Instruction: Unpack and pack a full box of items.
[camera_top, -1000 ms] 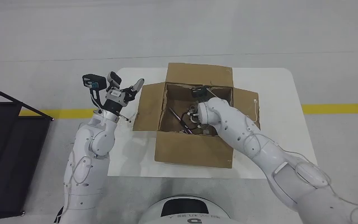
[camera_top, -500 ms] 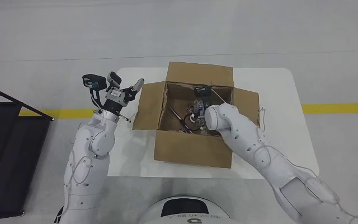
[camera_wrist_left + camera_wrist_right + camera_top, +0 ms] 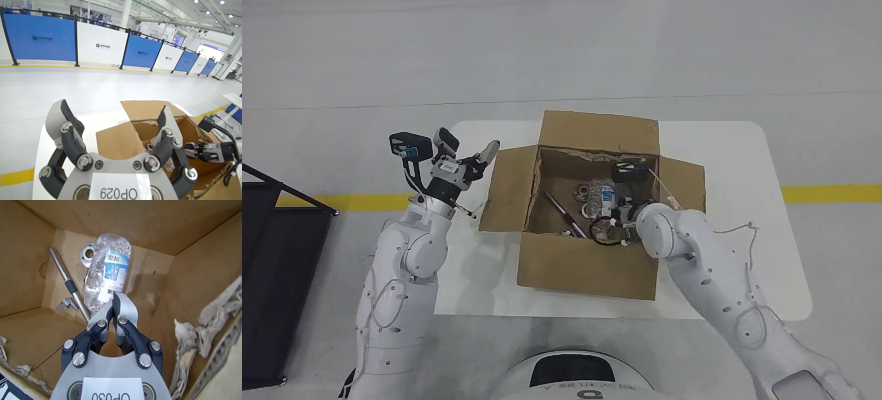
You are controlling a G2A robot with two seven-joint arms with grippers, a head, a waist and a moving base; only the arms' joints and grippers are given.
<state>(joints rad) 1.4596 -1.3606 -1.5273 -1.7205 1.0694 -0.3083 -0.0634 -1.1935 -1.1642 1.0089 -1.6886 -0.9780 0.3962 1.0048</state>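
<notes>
One cardboard box [image 3: 587,265] stands on the white table [image 3: 722,150], its four flaps folded outward. Three things show inside it: one clear plastic water bottle [image 3: 107,272] with a blue-and-white label, one metal rod [image 3: 62,270] with a dark collar and a small clamp, and one round metal flange [image 3: 87,255].

The right gripper [image 3: 114,298] is down inside the box. Its fingers are pressed together, and they hold nothing. The bottle points its base toward the far wall, near the middle of the box [image 3: 607,193].

The rod lies on the floor just left of the bottle, running near to far. The flange sits left of the bottle's base, partly covered by it.

The left gripper [image 3: 113,106] is raised over the table's far left corner, left of the box, with its two fingers spread wide and nothing between them.
</notes>
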